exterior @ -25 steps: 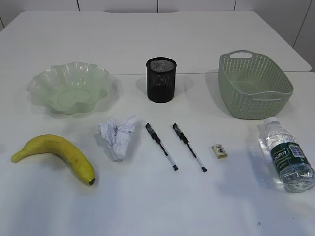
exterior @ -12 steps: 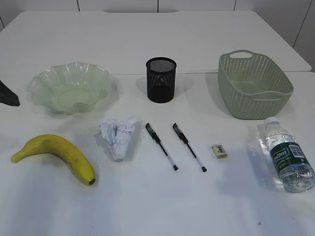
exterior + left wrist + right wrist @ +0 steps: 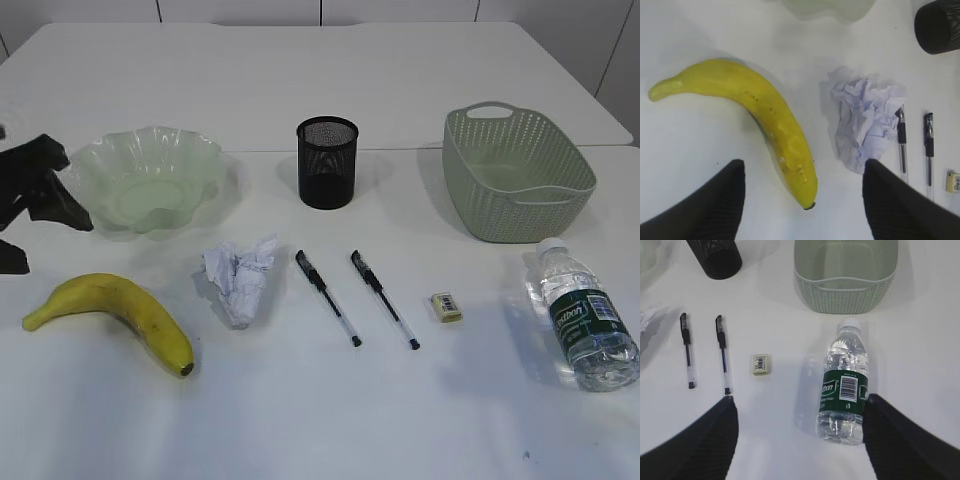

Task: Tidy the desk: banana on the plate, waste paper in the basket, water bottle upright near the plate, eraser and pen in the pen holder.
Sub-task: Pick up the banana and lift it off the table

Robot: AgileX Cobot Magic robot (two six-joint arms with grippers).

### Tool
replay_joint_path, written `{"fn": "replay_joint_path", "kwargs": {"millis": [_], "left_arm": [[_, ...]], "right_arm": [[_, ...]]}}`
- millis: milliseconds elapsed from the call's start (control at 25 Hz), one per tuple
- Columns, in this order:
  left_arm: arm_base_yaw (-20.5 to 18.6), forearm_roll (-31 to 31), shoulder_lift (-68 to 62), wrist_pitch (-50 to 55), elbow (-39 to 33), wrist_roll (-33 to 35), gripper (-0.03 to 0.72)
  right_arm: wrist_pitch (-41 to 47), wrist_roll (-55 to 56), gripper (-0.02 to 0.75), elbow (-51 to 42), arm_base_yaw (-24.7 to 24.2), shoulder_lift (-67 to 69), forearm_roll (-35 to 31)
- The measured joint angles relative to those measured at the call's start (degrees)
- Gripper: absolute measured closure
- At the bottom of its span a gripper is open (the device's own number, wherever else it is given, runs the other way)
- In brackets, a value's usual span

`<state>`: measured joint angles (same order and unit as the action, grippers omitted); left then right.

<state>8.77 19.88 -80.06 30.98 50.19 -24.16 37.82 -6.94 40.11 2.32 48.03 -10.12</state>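
Note:
A yellow banana (image 3: 110, 315) lies at the front left; it also shows in the left wrist view (image 3: 755, 115). My left gripper (image 3: 35, 225) is open and empty above it, and in the left wrist view (image 3: 803, 170) its fingers straddle the banana's tip. Crumpled paper (image 3: 240, 278), two pens (image 3: 327, 297) (image 3: 384, 299) and an eraser (image 3: 446, 306) lie mid-table. The water bottle (image 3: 585, 318) lies on its side at the right. My right gripper (image 3: 800, 402) is open and empty above the bottle (image 3: 844, 385). It is out of the exterior view.
A pale green wavy plate (image 3: 140, 180) sits at the back left. A black mesh pen holder (image 3: 327, 162) stands at the back middle. A green woven basket (image 3: 515, 175) stands at the back right, just beyond the bottle's cap.
My left gripper has come into the exterior view from the left edge and moved right, beside the plate and above the banana. Nothing on the table has moved.

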Motion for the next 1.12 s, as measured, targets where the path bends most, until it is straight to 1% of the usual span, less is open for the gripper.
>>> {"fn": "replay_joint_path", "kwargs": {"millis": [160, 280, 520, 640, 880, 1040, 1120], "left_arm": [[0.26, -3.65, -1.98, -0.89, 0.0, -5.19, 0.178], [0.26, -4.44, -3.03, -2.31, 0.0, -7.56, 0.187], [0.36, -4.68, -7.01, -3.27, 0.08, -9.39, 0.189], [0.64, -5.47, -8.45, -3.4, 0.08, -11.32, 0.191], [0.64, -13.34, -9.11, -3.21, 0.08, -19.88, 0.193], [1.15, -14.61, -11.26, -3.21, 0.35, -24.25, 0.193], [2.46, -14.85, -12.49, -3.21, 0.35, -26.7, 0.193]], "right_arm": [[-0.19, 0.0, 0.161, 0.0, 0.0, 0.0, 0.0], [-0.33, 0.0, 0.161, 0.0, 0.0, 0.0, 0.0], [-0.33, 0.0, 0.161, 0.0, 0.0, 0.0, 0.0], [-0.33, 0.0, 0.161, 0.0, 0.0, 0.0, 0.0], [-0.37, 0.0, 0.161, 0.0, 0.0, 0.12, 0.0], [-0.37, 0.0, 0.161, 0.0, 0.0, 0.12, 0.0], [-0.37, 0.0, 0.161, 0.0, 0.0, 0.12, 0.0]]}}
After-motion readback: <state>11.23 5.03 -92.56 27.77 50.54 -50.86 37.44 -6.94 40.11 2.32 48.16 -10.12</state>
